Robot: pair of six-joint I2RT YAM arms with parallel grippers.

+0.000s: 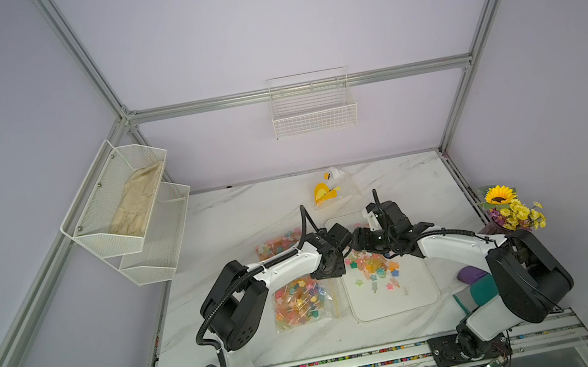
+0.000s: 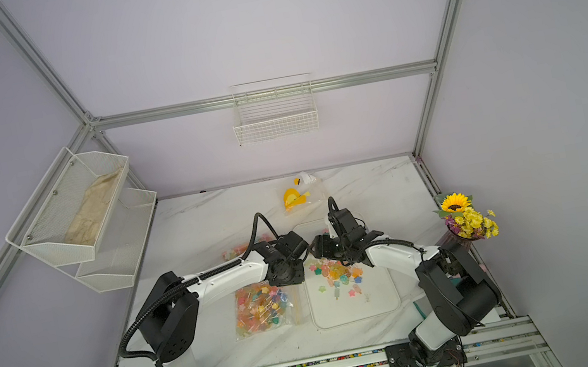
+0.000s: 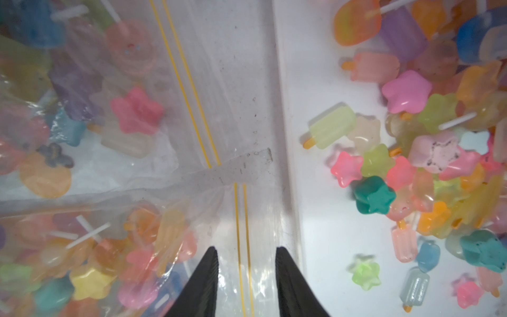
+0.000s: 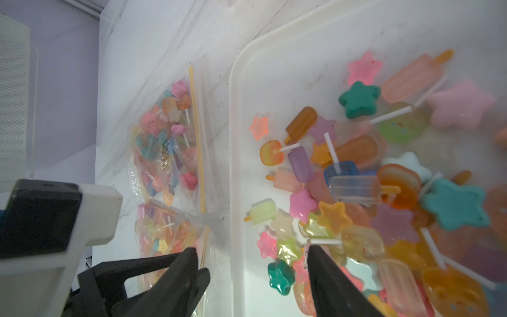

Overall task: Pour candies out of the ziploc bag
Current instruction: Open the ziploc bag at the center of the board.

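Two clear ziploc bags full of candies lie left of the white tray (image 1: 407,299): a nearer ziploc bag (image 1: 301,301) and a farther ziploc bag (image 1: 274,245). A heap of loose candies (image 1: 372,266) lies in the tray. My left gripper (image 3: 247,252) is open, its black fingertips either side of the nearer bag's yellow zip lines (image 3: 241,219). My right gripper (image 4: 252,252) is open and straddles the tray rim (image 4: 233,164), with one finger (image 4: 189,263) over the bag edge and the other among the candies. In both top views the two grippers meet tip to tip at the tray's left edge (image 2: 310,249).
A yellow flower bouquet (image 1: 514,211) stands at the table's right edge. A clear pack with a yellow item (image 1: 330,190) lies behind the tray. Purple and teal things (image 1: 473,279) sit under my right arm. A mesh shelf (image 1: 124,206) and a wire basket (image 1: 313,107) hang on the walls.
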